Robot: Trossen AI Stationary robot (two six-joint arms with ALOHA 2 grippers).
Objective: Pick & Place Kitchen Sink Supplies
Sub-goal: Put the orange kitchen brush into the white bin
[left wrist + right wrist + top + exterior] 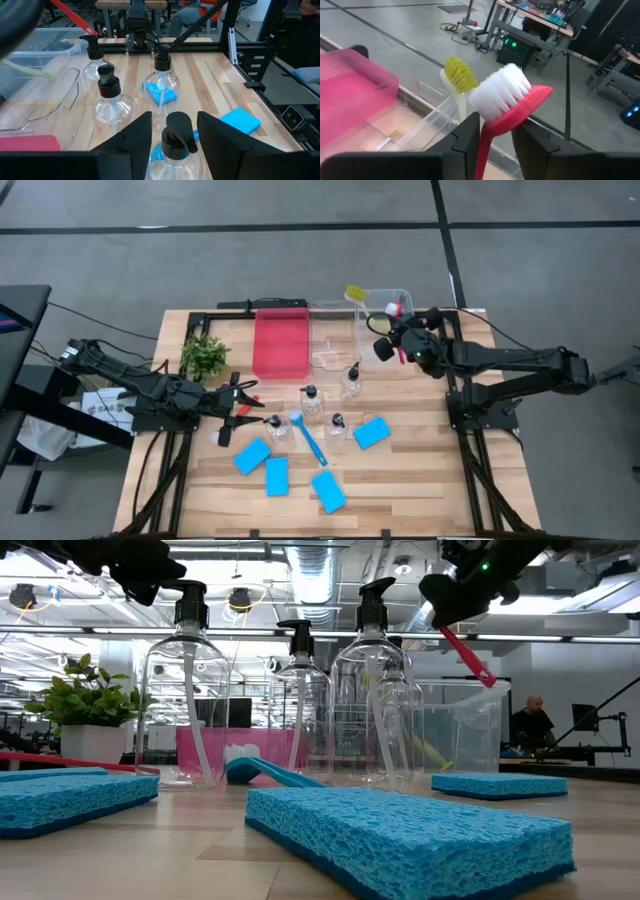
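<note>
My right gripper (397,332) hovers over a clear bin (385,308) at the table's far side, with a red brush (512,97) with white bristles between its parted fingers. A yellow-green brush (458,75) leans in that bin, head up. My left gripper (250,412) stands open at the left, just short of a clear pump bottle (179,137). The other pump bottles (311,400) stand mid-table, beside a blue brush (308,438) and several blue sponges (371,432) lying flat. My right gripper has the red brush's handle (483,147), just below the head, between its fingers. The handle lies against the inner side of one finger (466,137), and the other finger stands clear of it. The brush is up in the air, its handle end (487,673) slanting down over the bin.
A red tray (281,343) and a second clear bin (333,340) stand at the far middle, and a small green plant (204,357) at the far left. The near part of the table, past the sponges, is bare wood (420,500).
</note>
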